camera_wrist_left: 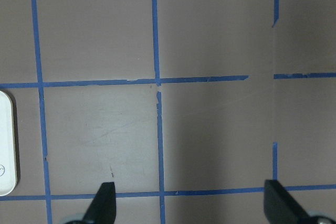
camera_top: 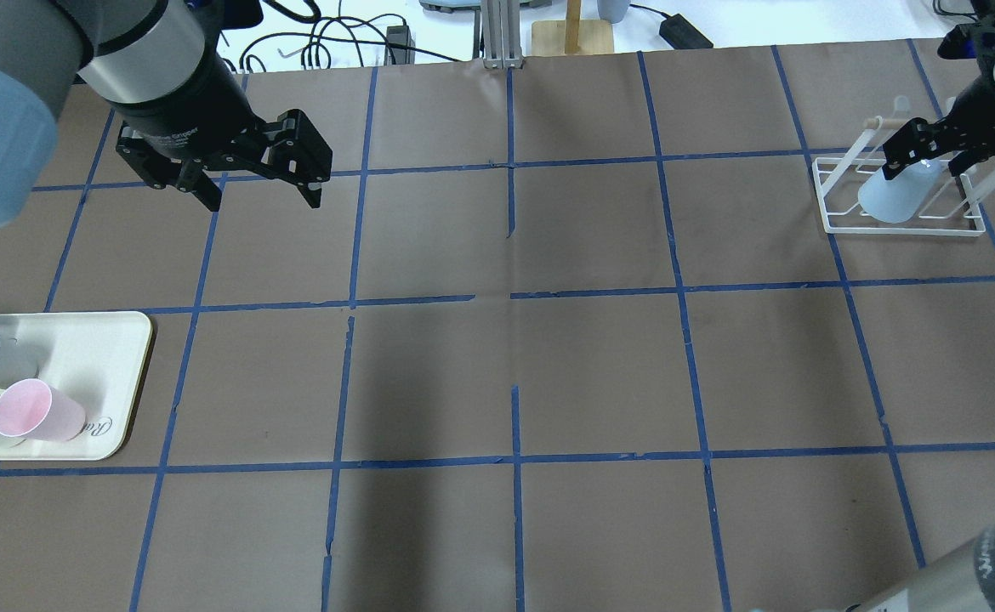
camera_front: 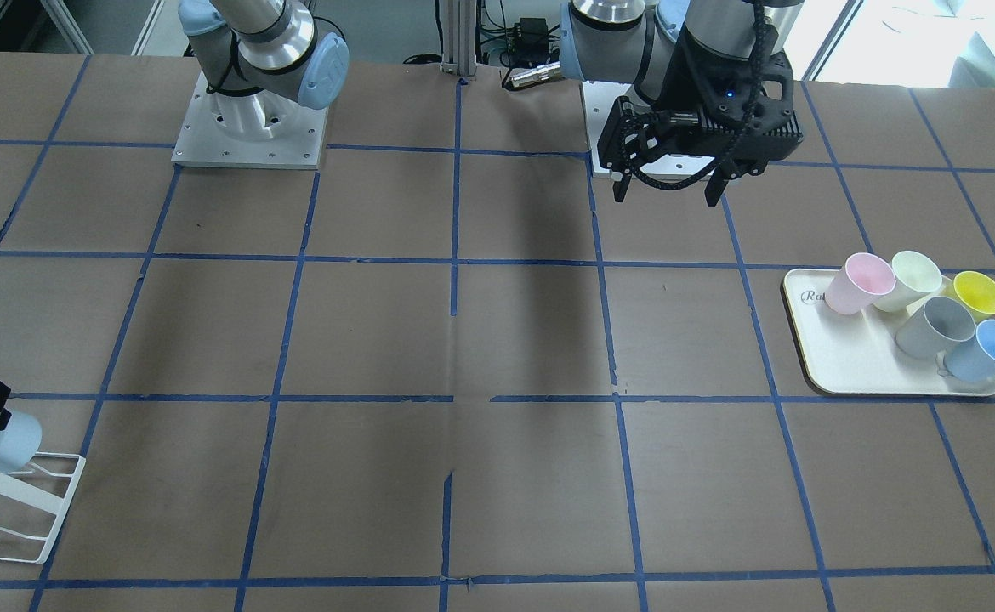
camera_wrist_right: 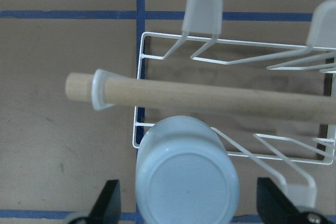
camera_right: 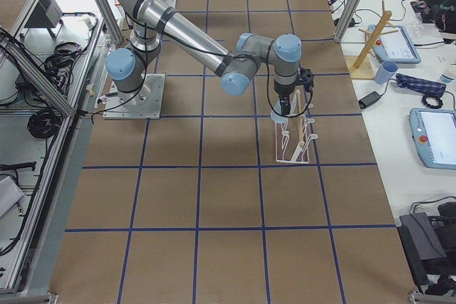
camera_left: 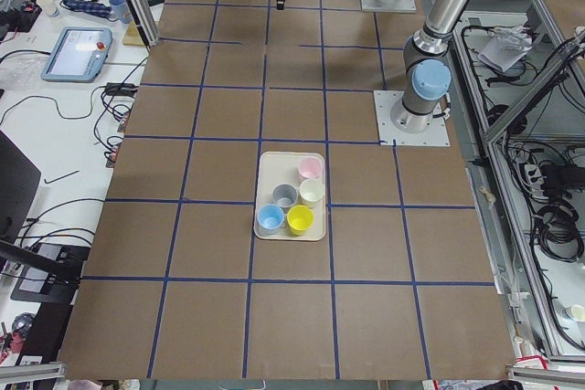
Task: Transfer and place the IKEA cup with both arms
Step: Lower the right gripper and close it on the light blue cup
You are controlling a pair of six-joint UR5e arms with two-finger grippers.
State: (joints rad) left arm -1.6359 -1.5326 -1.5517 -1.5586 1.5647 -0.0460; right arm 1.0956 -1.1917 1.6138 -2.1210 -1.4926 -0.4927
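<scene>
Fingers (camera_wrist_right: 109, 202) of the right gripper (camera_wrist_right: 188, 195) are spread wide on either side of the pale blue cup (camera_wrist_right: 181, 174), not touching it. The cup is seen directly below, upside down, base toward the wrist, on the white rack (camera_wrist_right: 202, 9). The left gripper (camera_top: 264, 202), spread and empty, is held well apart.

Silver-grey right arm (camera_right: 185, 30) and left arm (camera_left: 445, 2), pale-blue joint caps (camera_front: 325, 72), black cabled wrists (camera_front: 723, 85).
</scene>
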